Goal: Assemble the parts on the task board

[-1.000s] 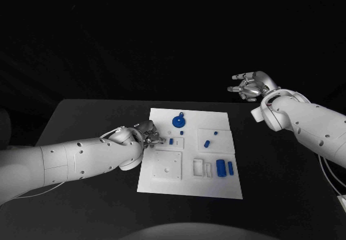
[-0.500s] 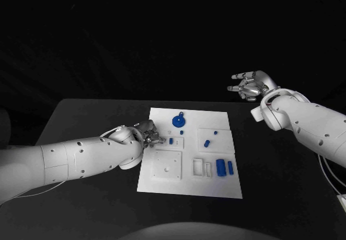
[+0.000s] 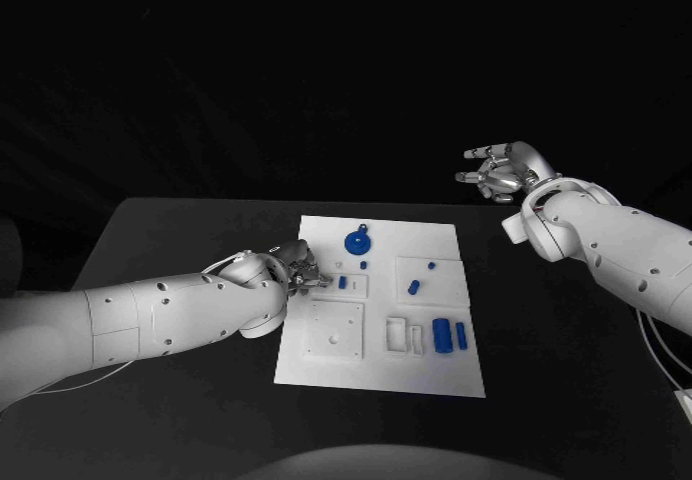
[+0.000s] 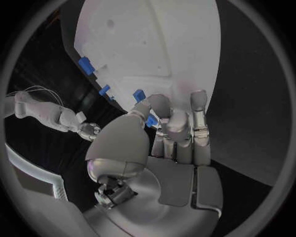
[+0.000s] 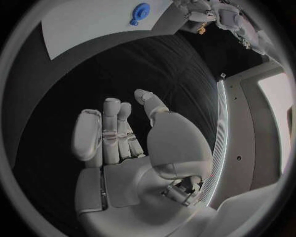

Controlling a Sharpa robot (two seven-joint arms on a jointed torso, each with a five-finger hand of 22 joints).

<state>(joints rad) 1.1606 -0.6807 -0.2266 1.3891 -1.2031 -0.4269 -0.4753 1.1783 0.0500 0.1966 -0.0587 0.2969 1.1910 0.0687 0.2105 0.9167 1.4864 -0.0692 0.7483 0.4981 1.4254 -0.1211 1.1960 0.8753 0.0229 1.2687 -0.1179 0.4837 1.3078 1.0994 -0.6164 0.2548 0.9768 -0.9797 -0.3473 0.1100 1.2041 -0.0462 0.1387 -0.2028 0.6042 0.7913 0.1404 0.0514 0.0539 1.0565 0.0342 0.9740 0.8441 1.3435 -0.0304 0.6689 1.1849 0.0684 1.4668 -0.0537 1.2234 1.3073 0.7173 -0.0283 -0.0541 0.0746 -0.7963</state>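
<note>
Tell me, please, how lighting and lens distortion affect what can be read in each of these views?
Head view: dark surroundings, but the white task board stands out clearly, blue parts legible. Left wrist view: fisheye bends the board's edges; the left hand covers part of it. Right wrist view: the right hand is evenly lit against black, board curved at the rim.

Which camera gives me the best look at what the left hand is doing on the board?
The left wrist view: the left hand has its fingertips at the left end of the small white plate, beside a small blue part. In the head view the left hand is small and hides the contact. The right wrist view shows it far off, without detail.
</note>
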